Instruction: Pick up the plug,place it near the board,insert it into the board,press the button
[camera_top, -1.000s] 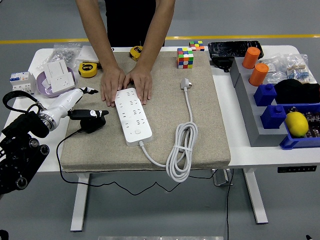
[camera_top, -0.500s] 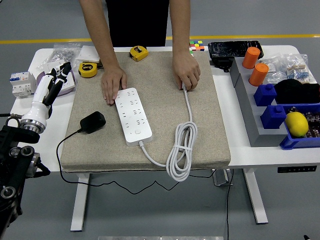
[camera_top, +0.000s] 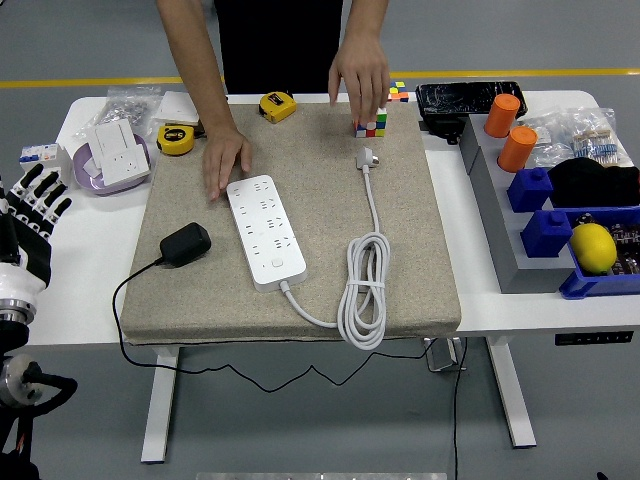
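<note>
On the mat lies a black plug (camera_top: 186, 243), cord trailing

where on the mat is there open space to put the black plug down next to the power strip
Free: the mat strip between the power strip and its white cord, and the near left corner in front of the black plug. Crowded: the far edge, where the person's hand rests by the strip and the other hand holds the cube.

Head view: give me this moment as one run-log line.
left robot hand: open, off mat at left edge | black plug: on mat, unplugged | power strip: person's hand beside it | other hand: on cube
</note>
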